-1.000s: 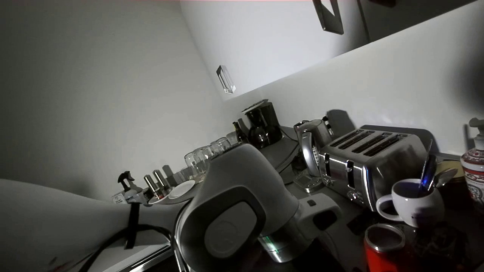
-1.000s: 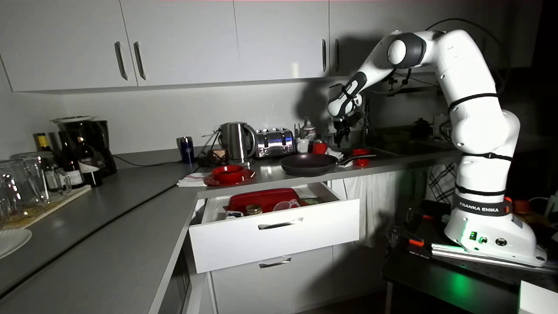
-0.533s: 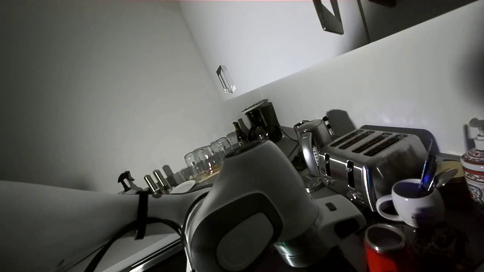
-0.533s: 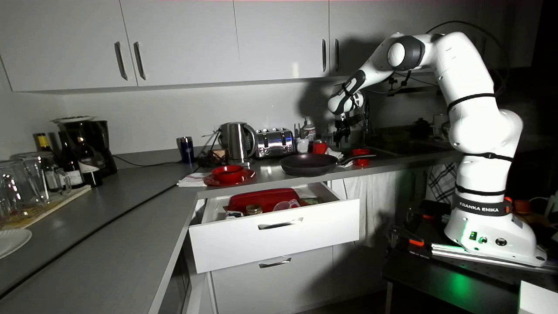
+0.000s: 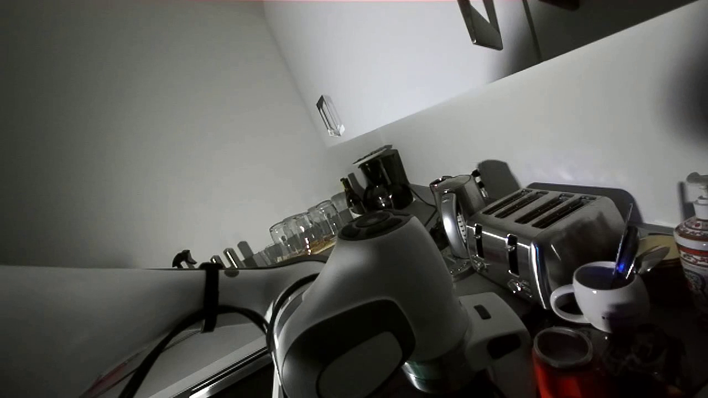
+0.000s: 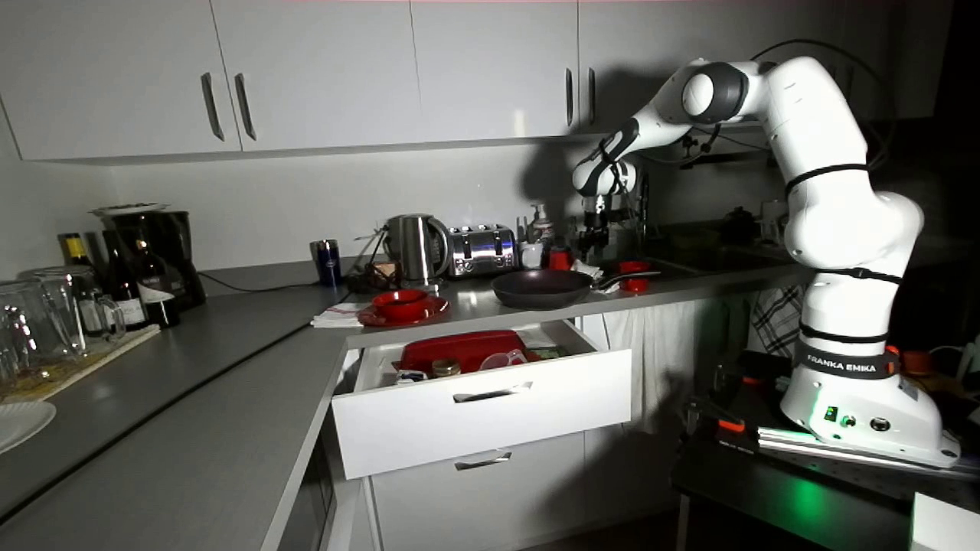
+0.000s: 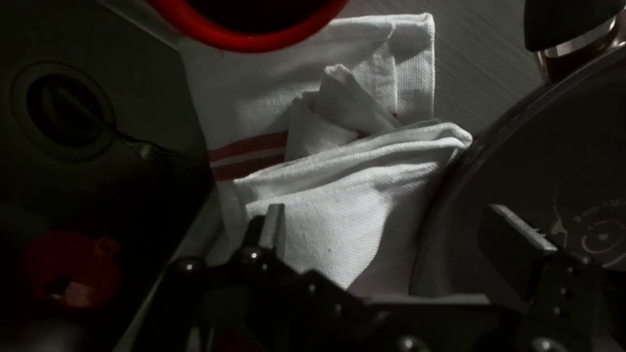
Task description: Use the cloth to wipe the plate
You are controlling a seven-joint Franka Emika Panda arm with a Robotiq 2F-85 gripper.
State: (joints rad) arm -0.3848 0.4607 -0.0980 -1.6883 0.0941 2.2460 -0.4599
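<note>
The cloth [image 7: 337,215], white with red stripes, lies folded and bunched on the counter in the wrist view. In an exterior view a pale bit of the cloth [image 6: 586,269] shows behind the plate [image 6: 542,289], a wide dark round dish with a pan-like handle. Part of the plate [image 7: 489,171] fills the right of the wrist view, up against the cloth. My gripper [image 7: 386,210] is open: one finger is over the cloth, the other over the plate's edge. Whether it touches the cloth, I cannot tell. In an exterior view the gripper [image 6: 593,243] points down above the cloth.
A red cup [image 7: 254,41] overlaps the cloth's far end. Left of it is a dark sink [image 7: 161,98] holding a fork and a dim red object. A red can [image 5: 563,359], white mug [image 5: 608,301] and toaster [image 5: 545,243] stand nearby. A drawer [image 6: 482,405] is pulled out below.
My arm has come down a little and its hand has swung from tilted to nearly upright above the cloth. The cloth and plate look unmoved.
</note>
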